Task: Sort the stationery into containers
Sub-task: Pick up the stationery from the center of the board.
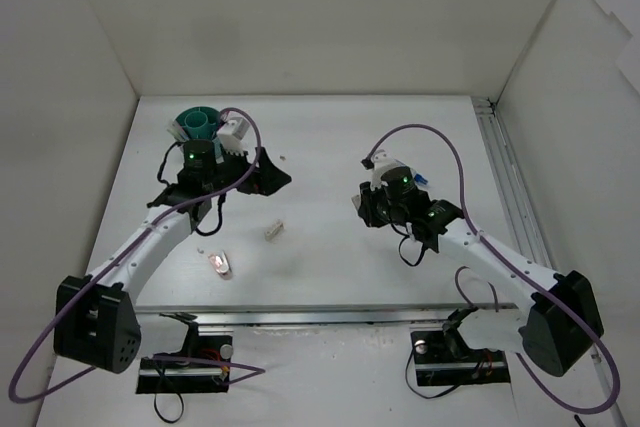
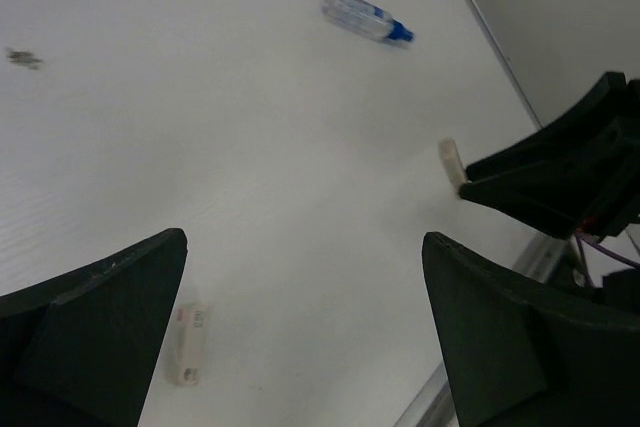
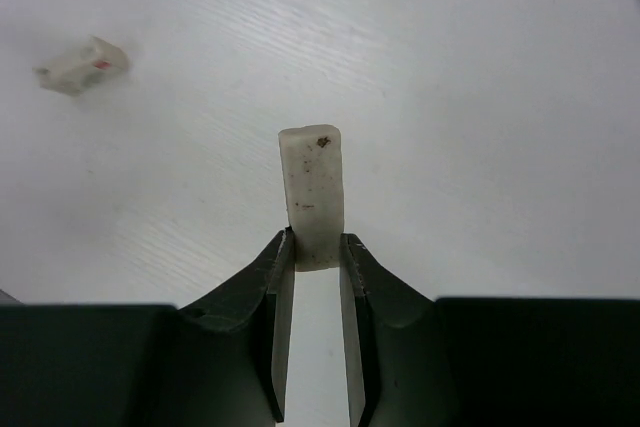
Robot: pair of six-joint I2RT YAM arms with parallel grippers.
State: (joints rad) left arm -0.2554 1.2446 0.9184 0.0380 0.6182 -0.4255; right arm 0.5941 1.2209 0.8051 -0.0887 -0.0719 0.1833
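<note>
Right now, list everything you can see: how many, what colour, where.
cup: one, teal, far left.
white bits: two, beside cup; kind unclear.
tube: one, blue-white, right of centre.
held eraser: one, off-white, in right claw.
loose eraser: one, beige, centre-left.
small item: one, white-pink, near left; kind unclear.
left arm, right arm: white-black, near corners.
left claw: open, empty.
right claw: shut on held eraser.

Left end effector (image 2: 305, 239) spread wide, arm stretched forward; right end effector (image 3: 317, 242) pinched nearly closed, arm angled inward
</note>
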